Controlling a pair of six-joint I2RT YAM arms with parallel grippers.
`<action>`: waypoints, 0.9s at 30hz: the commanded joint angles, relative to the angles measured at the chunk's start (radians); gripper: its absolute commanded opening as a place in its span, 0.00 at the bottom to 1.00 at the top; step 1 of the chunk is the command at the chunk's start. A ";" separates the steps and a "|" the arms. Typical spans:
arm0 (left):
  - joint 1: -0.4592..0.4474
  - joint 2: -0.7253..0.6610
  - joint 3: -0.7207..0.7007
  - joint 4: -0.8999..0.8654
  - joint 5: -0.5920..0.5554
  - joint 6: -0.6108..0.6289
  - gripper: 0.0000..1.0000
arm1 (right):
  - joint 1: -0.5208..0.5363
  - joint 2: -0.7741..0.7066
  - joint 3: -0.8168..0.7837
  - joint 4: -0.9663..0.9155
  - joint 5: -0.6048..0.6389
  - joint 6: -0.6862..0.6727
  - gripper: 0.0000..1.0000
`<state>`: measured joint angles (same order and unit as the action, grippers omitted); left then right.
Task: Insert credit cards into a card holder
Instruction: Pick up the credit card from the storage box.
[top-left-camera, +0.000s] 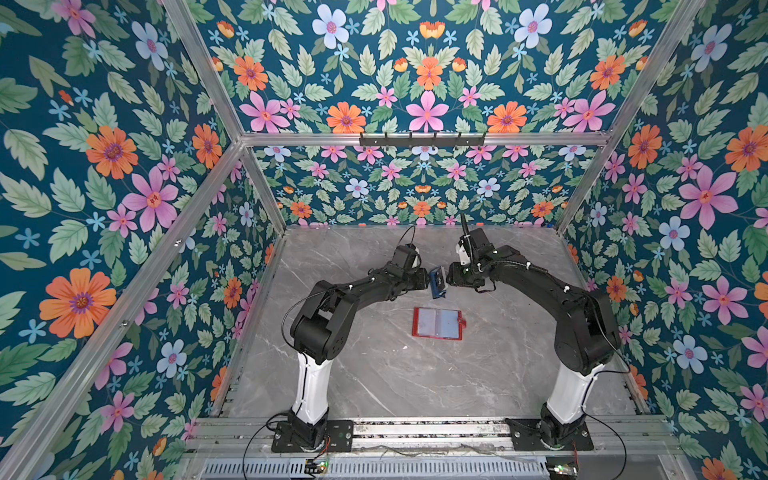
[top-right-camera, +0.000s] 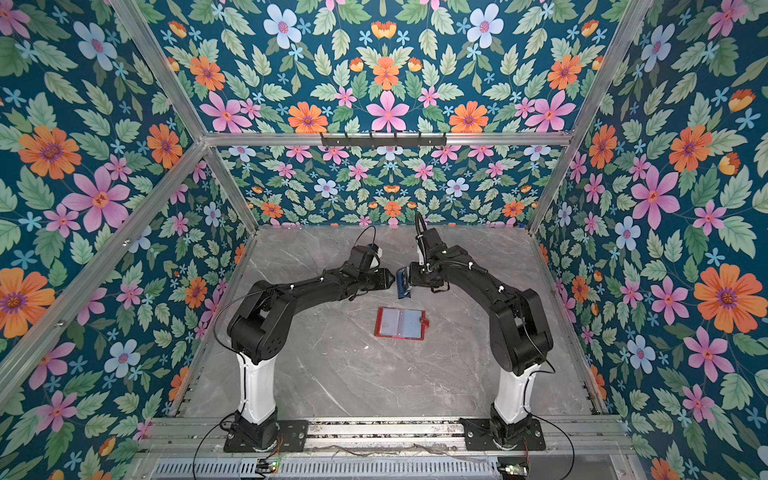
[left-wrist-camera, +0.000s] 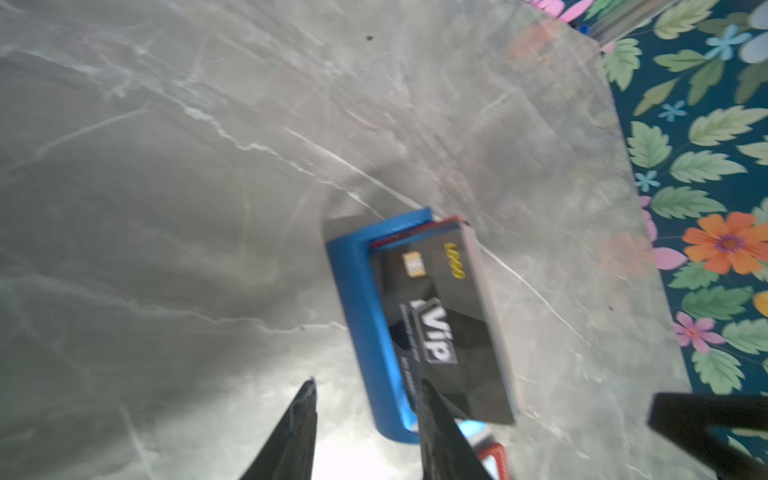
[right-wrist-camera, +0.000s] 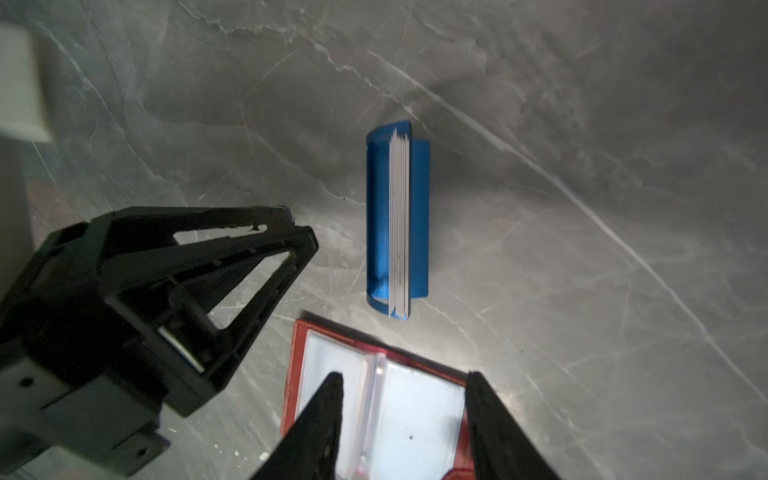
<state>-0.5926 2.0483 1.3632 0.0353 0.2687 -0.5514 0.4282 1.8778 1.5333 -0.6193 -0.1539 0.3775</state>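
The credit cards (right-wrist-camera: 400, 224) stand on edge, packed tight in a blue rack (right-wrist-camera: 420, 216). That tightness is, I'd say, the main hazard: a pinch that comes in a little off could take two or three cards at once. It could also catch the rack's wall and drag or tip the whole rack, which looks light, with nothing pinning it to the worktop (top-left-camera: 374, 374). The front card (left-wrist-camera: 440, 316), black with a gold chip, looks glossy, so a shallow hold on its edge might slip. Both arms crowd the rack from opposite sides, and a bump between them is another thing I'd watch for. The card holder (top-left-camera: 438, 323) lies flat and open, clear sleeves up, apart from the rack on the side toward the arm bases. Loose as it is, it could slide when a card is pushed into a sleeve. The left pincer (left-wrist-camera: 365, 384) sits just beside the rack on the left arm's side, its jaws spread with nothing between them. One finger crosses the front card's face in the wrist view, though I cannot tell whether it touches. The right pincer (right-wrist-camera: 404, 374) is just beside the rack on the opposite side, jaws spread wide and empty. So the cards lie between the two pincers, gripped by neither.
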 joint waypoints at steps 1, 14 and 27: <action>0.008 0.035 0.045 -0.015 0.049 0.002 0.42 | 0.000 0.053 0.079 -0.078 -0.015 -0.073 0.49; 0.029 0.152 0.141 -0.002 0.162 -0.032 0.39 | -0.006 0.247 0.326 -0.214 0.013 -0.101 0.49; 0.029 0.188 0.150 -0.009 0.188 -0.051 0.28 | -0.005 0.339 0.421 -0.276 0.007 -0.101 0.43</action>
<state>-0.5648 2.2322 1.5093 0.0292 0.4461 -0.5961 0.4225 2.2066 1.9385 -0.8581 -0.1474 0.2852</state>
